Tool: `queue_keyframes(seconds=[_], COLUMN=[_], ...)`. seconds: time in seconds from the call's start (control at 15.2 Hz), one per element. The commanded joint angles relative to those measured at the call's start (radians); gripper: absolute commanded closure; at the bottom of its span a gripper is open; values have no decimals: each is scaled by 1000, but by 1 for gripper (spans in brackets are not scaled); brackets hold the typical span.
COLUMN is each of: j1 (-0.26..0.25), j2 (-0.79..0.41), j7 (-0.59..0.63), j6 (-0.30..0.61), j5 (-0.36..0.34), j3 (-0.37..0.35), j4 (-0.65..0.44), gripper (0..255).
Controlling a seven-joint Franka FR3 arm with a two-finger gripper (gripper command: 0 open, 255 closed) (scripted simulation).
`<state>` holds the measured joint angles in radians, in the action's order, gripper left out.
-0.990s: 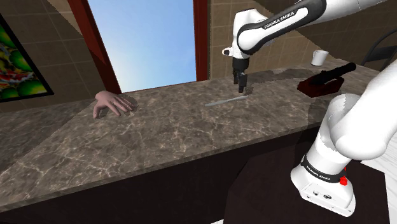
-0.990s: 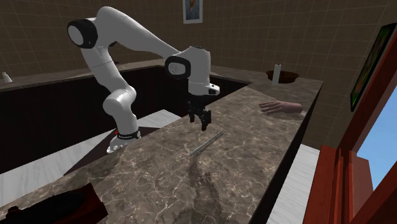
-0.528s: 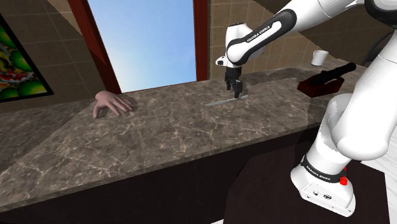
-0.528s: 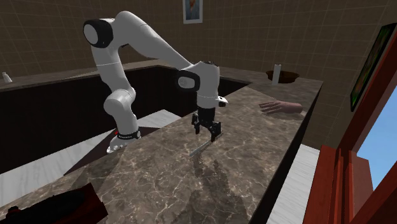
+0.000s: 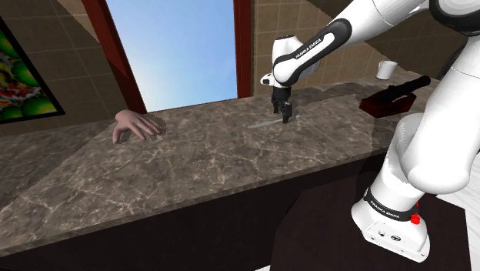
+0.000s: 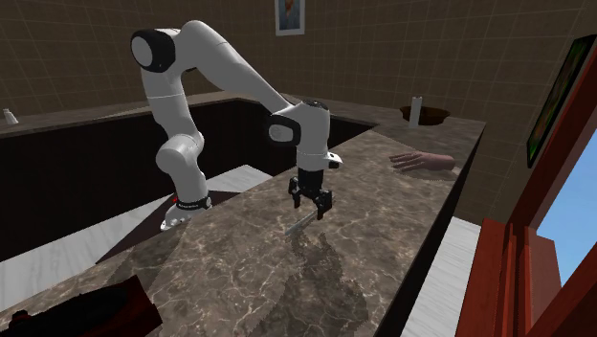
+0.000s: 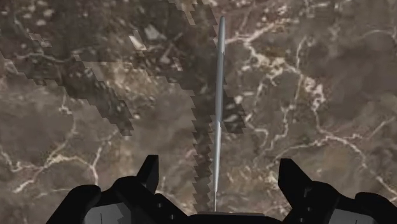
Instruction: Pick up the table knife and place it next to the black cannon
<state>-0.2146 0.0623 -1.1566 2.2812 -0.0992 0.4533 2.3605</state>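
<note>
Across the shoulder view, a hand model lies leftmost on the counter, then the grey table knife flat between wide-open jaws not touching it, under an arm lettered "FRANKA EMIKA", the black cannon rightmost.

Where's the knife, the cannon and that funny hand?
table knife point(image 7: 218, 114): wrist view, middle of its length.
black cannon point(image 5: 405, 85): shoulder view, on its barrel.
model hand point(image 5: 135, 125): shoulder view, back of the hand.
</note>
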Motion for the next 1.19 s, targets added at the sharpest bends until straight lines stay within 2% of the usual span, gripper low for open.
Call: queue_keyframes(seconds=[0.0, 0.2, 0.26, 0.86, 1.12], j1=[0, 0, 0, 0, 0], j2=[-1, -1, -1, -1, 35], j7=[-1, -1, -1, -1, 9], j6=[1, 1, 1, 1, -56], j5=[0, 0, 0, 0, -14], j3=[0, 0, 0, 0, -4], j4=[0, 0, 0, 0, -24], gripper=[0, 0, 255, 255, 255])
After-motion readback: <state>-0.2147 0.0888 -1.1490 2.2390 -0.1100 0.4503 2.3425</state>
